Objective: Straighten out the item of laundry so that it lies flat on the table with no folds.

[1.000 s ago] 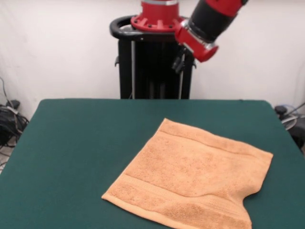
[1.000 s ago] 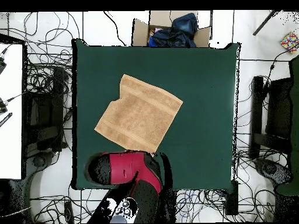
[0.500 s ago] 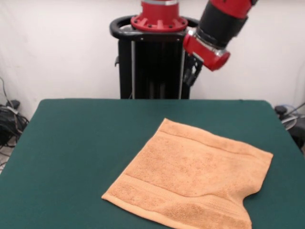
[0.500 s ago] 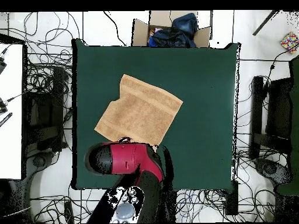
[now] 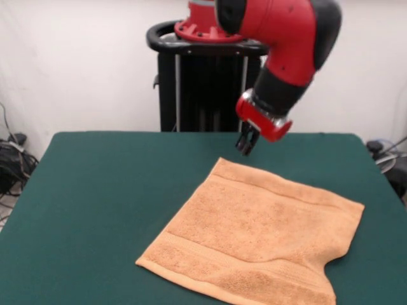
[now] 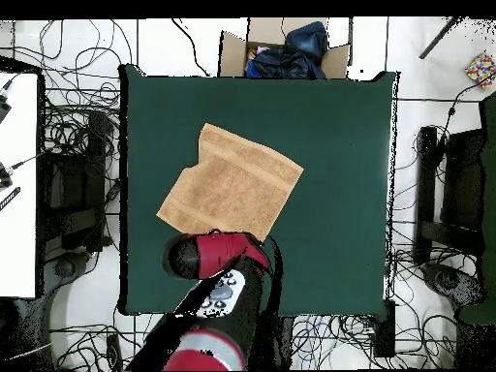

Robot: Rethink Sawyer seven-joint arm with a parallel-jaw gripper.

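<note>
**Gripper poised above the towel's far corner**

Just below the gripper [image 5: 245, 145], in the front view, lies the nearest corner of the orange-tan terry towel [image 5: 254, 241], with a sliver of dark green table [image 5: 108, 190] showing between the fingertips and the cloth. The gripper hangs from a red wrist collar at the end of the red and black arm [image 5: 283, 44], which bends down into the picture from above. Its dark fingers point downward and appear close together, and their tips stand out against the green table behind, but whether they are parted or closed cannot be told. Nothing is seen between them.

From the corner under the gripper the towel spreads away toward the camera, set as a diamond on the table. One woven band runs along the edge next to the gripper and a second band runs along the opposite edge, farthest from it. Most of the cloth lies flat. At the corner farthest from the gripper and toward the front view's right, the cloth is bunched: a raised ridge crosses the band there and the outline shows a notch where the corner is folded.

Seen from overhead, the arm's red and black body [image 6: 218, 257] covers the gripper, sitting at the towel's [image 6: 232, 189] corner nearest the robot's base. The folded notch shows at the towel's opposite side. Beyond the table's edge well past the towel stands a cardboard box [image 6: 281, 53] holding dark blue cloth, and cables [image 6: 77, 126] trail over the floor around the table.
</note>
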